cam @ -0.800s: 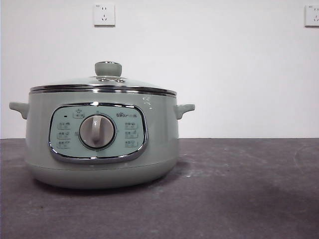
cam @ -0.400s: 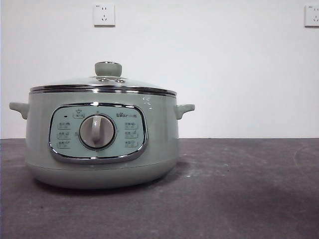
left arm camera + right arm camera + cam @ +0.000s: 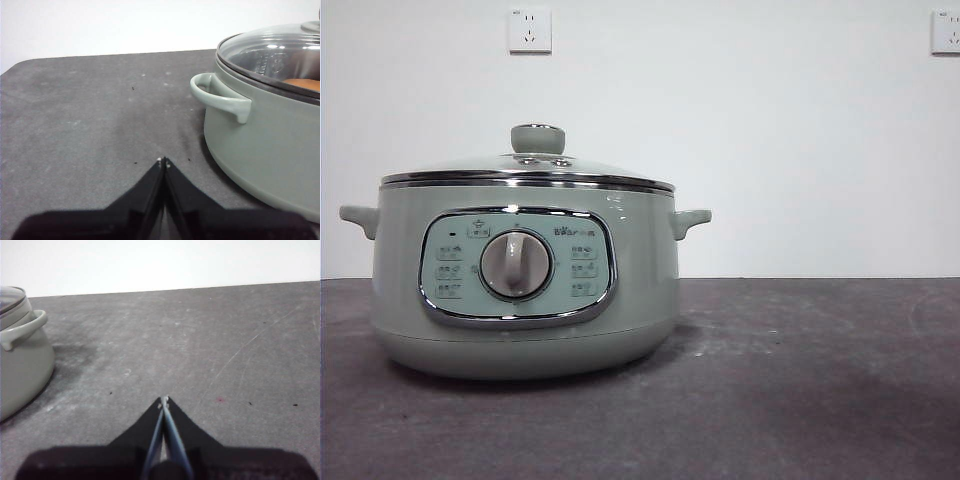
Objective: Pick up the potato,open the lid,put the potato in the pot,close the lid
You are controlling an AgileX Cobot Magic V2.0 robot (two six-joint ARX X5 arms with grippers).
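Dark grey tabletop (image 3: 800, 400) is lying bare beneath my left gripper (image 3: 163, 161) and right gripper (image 3: 164, 400), both pressed together and holding nothing. Farther off, the pot (image 3: 525, 290) is sitting with the lid (image 3: 525, 168) seated on it. Through the glass the potato (image 3: 302, 84) is showing inside.

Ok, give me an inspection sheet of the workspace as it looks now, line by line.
Surface: dark grey table, scuffed, with pale dusty marks.
Pot: upright on the table, dial facing the front camera.
Lid: seated on the pot.
Potato: orange shape visible through the glass, inside the pot.
Clutter: nothing seen.
Left hand: shut, empty, low beside the pot's handle.
Right hand: shut, empty, over bare table, apart from the pot.
Cables: nothing seen.
Surroundings: white wall, two sockets.
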